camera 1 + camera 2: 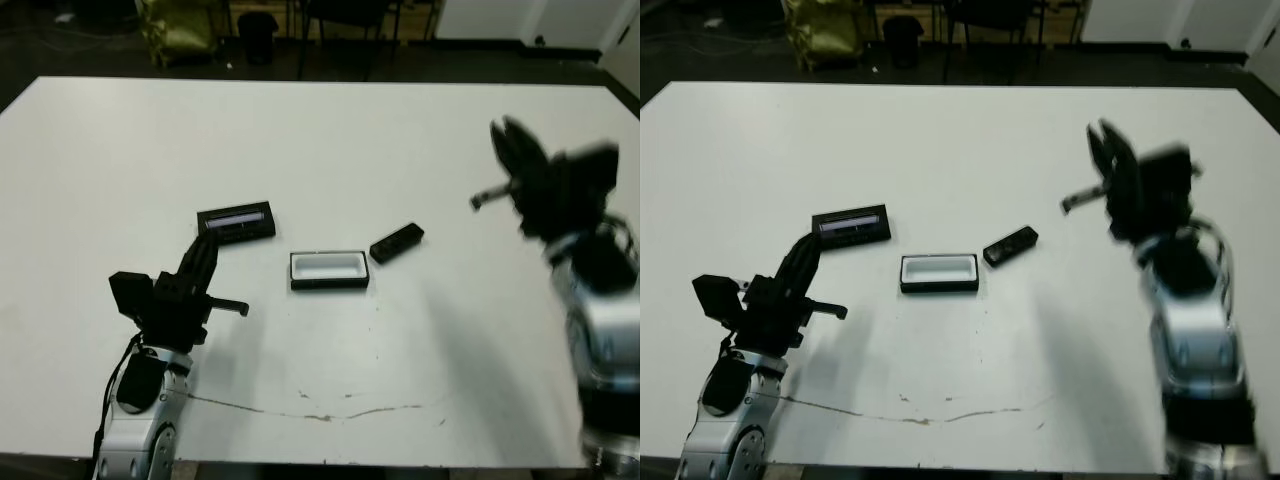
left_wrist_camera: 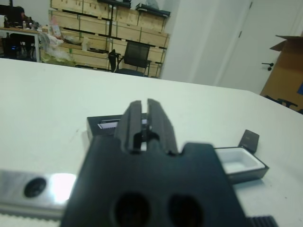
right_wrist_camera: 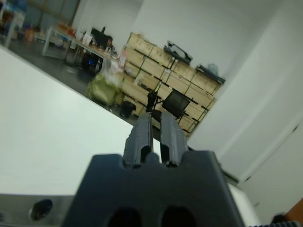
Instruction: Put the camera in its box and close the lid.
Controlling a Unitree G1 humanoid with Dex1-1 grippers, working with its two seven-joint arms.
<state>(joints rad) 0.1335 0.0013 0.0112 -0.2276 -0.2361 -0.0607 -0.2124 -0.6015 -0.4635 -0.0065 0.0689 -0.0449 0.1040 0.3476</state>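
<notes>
The box, a shallow black tray with a white lining, lies open-side up in the middle of the table. The slim black camera lies slanted just to its right, apart from it. The lid, flat and black with a pale strip, lies to the box's left and a little farther back. My left gripper is shut and empty, its tips just short of the lid's near edge; its wrist view shows the lid behind the fingers. My right gripper is raised at the right, blurred, shut and empty, well away from the camera.
A thin dark scratch line runs across the table near its front edge. Beyond the far edge stand dark chairs and a yellow-green bag. Bare white tabletop spreads around the three objects.
</notes>
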